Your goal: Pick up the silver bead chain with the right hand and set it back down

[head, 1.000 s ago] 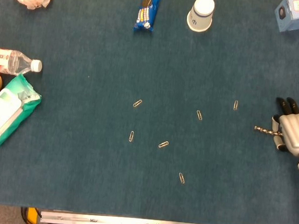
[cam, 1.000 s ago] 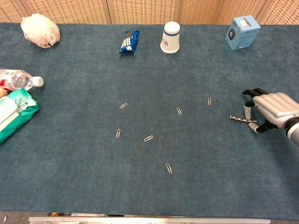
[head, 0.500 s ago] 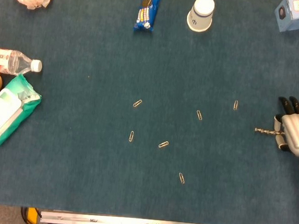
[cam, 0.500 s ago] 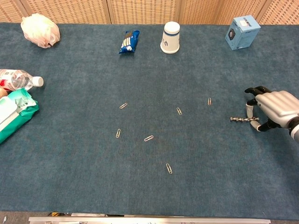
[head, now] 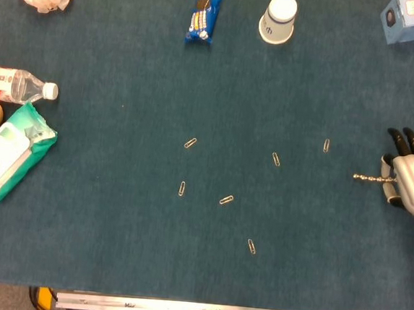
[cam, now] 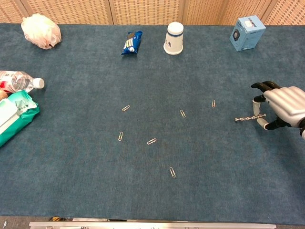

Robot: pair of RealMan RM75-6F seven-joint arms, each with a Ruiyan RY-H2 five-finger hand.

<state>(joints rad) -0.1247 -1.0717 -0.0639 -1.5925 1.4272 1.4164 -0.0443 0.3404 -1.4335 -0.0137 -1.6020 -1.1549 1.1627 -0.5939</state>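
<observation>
- The silver bead chain (cam: 248, 118) sticks out straight to the left of the right robot hand (cam: 281, 108), its long axis running left-right, its near end pinched at the fingertips (cam: 261, 123)
- It appears lifted just off the tabletop (cam: 200, 71), though that is hard to tell
- The left robot hand is out of sight
- The nearest paper clip (cam: 213, 103) lies apart to the left; nothing blocks a set-down
</observation>
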